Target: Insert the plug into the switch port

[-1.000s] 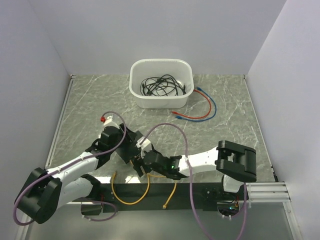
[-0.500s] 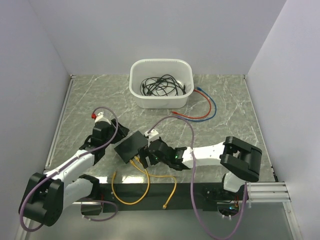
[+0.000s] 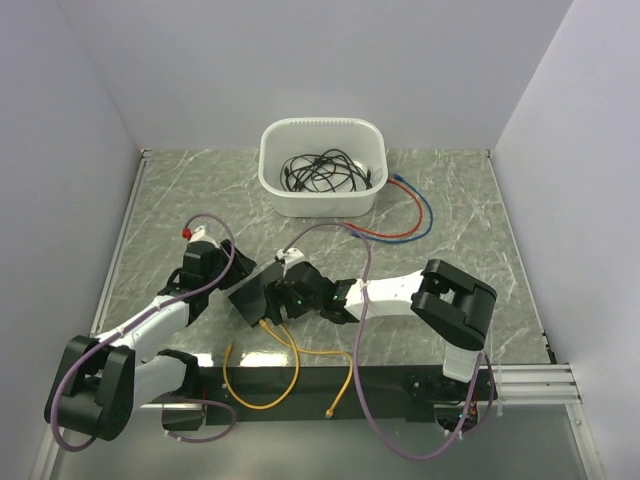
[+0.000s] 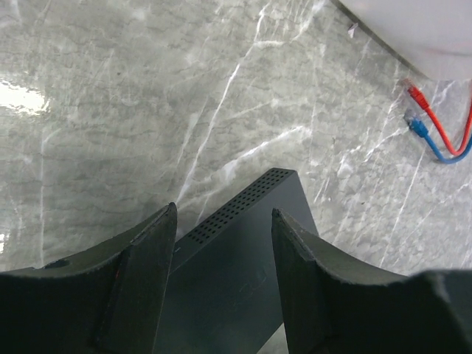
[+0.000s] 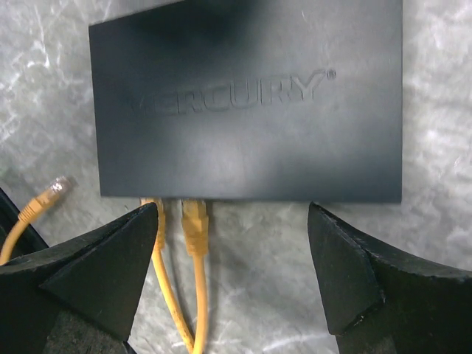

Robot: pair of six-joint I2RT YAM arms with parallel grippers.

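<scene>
While left pincer (image 4: 223,214) and right pincer (image 5: 232,214) both gape released, two yellow cable plugs (image 5: 195,219) sit at the switch port edge (image 5: 221,195) of the flat matte black box (image 5: 247,103) (on grey marbled surface (image 5: 442,110)).

The worktop (image 3: 470,270) is grey-green marble with white veins. The box (image 5: 247,103) is matte black with raised lettering in the same black, and one side is dotted with fine holes. Two yellow cables (image 5: 193,243) meet its edge. The tub (image 3: 322,123) is white and holds black cables (image 3: 325,172). Beside it lie a red cable (image 3: 385,232) and a blue cable (image 3: 425,210). The arms (image 3: 150,320) are white and black, trailing purple hoses (image 3: 367,275).
</scene>
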